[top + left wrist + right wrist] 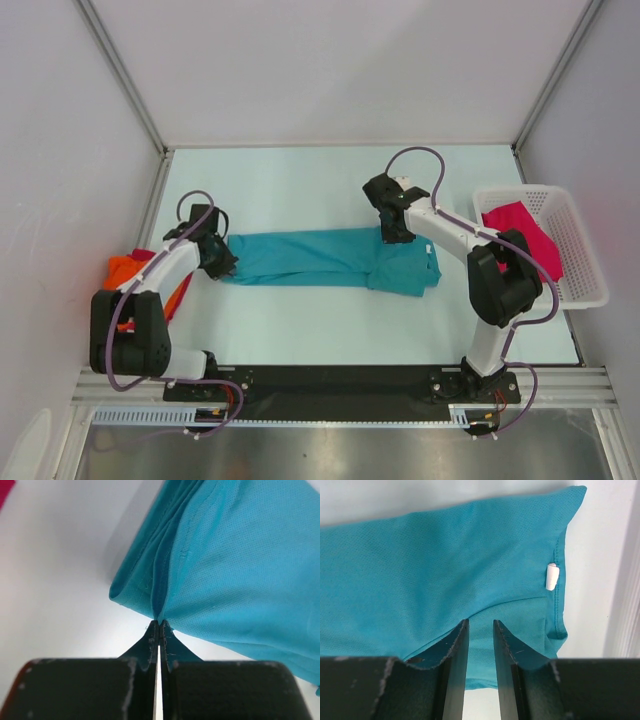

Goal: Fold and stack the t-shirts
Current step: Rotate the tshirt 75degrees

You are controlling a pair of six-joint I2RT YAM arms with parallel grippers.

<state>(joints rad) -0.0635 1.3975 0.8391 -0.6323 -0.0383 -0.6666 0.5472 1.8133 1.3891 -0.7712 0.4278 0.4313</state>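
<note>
Teal t-shirt [320, 258] lies across the middle of the desk [300, 190] as a long, narrow band running left to right, with its right end doubled over into a thicker block. It looks like a thin, fine-mesh knit, so I judge it light, limp and prone to sagging or slipping out of a fold. It is best taken at hems and corners, where the layers can be pinched together. The colour is even, with stitched hems and a small white label [551, 576] at the seam on the right of the right wrist view.

The left gripper [159, 625] sits at the band's left end with its jaws closed tight on a gathered pinch of teal cloth. The right gripper [480, 625] is at the upper edge of the doubled end. Its jaws stand narrowly apart with teal showing in the gap, and I cannot tell whether they hold it.

An orange t-shirt [125, 270] lies at the left edge and a magenta t-shirt [520, 235] sits in the white basket [580, 250] at right.
</note>
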